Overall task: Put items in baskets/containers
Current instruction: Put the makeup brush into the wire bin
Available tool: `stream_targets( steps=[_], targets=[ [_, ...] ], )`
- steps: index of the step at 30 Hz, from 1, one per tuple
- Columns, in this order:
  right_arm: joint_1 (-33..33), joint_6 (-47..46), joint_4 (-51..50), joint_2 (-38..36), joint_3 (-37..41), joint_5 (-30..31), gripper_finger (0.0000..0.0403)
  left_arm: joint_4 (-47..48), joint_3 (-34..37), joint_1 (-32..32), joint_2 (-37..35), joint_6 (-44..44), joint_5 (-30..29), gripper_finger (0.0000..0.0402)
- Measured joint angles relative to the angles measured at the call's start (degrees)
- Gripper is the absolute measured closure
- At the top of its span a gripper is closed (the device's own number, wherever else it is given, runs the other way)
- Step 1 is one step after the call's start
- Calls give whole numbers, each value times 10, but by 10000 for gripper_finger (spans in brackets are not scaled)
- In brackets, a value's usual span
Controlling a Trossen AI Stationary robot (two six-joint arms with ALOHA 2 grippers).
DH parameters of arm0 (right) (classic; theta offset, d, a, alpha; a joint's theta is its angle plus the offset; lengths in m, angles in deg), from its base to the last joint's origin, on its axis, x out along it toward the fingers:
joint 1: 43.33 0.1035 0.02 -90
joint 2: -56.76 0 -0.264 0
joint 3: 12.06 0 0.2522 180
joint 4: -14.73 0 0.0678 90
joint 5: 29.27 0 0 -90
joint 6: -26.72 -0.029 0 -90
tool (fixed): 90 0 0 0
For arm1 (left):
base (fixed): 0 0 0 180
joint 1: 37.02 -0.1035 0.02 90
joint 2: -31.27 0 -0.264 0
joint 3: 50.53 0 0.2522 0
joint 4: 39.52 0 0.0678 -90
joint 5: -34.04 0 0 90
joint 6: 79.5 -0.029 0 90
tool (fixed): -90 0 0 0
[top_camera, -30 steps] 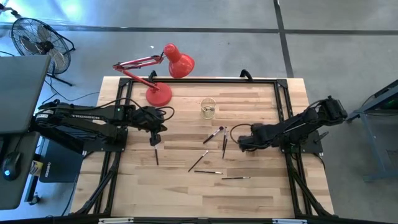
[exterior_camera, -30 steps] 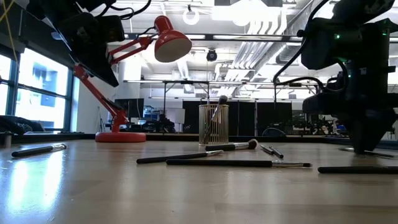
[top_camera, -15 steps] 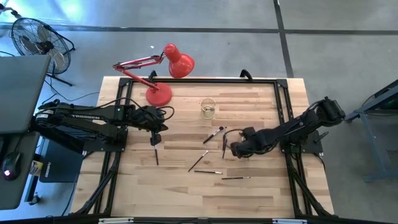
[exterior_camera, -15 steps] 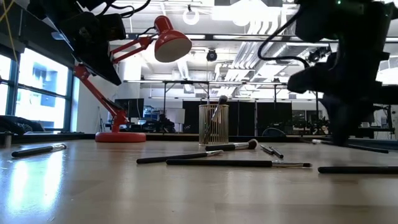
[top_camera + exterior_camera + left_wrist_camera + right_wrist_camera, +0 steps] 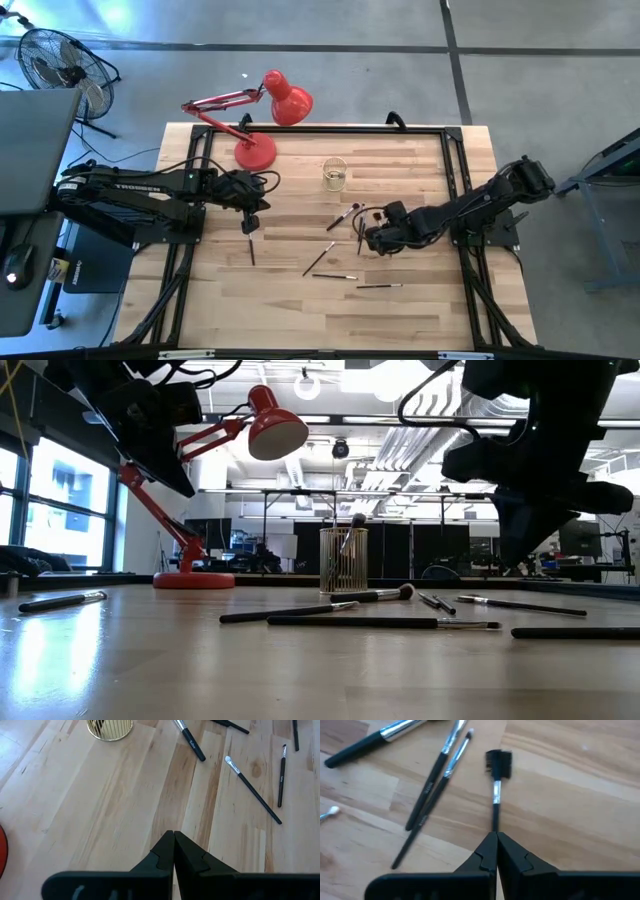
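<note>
Ranging from left to right: the left gripper (image 5: 250, 226) is parked over bare table (image 5: 420, 310), fingers pressed together and empty, with one stray brush (image 5: 252, 252) just beside it. The red lamp (image 5: 272, 100) is set at the far edge. The gold wire cup (image 5: 334, 174) is placed near the table's middle, one brush already stood inside. Loose brushes (image 5: 330, 265) are scattered on the wood between cup and right arm. The right gripper (image 5: 368, 240) is closed and empty above a small spoolie brush (image 5: 496, 785). Risks judged: so thin a handle, once pinched, may be swung or dropped in transit; neighbouring brushes may be dragged; the light cup may be tipped on insertion.
</note>
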Motion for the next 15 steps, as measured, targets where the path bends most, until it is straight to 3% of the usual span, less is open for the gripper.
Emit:
stream_targets(
  steps=[10,15],
  targets=[
    [-17,-2,10,-1,2,17,401,0,0,0,0,0,0,402],
    [-41,0,39,-1,19,29,377,0,0,0,0,0,0,402]
  ],
)
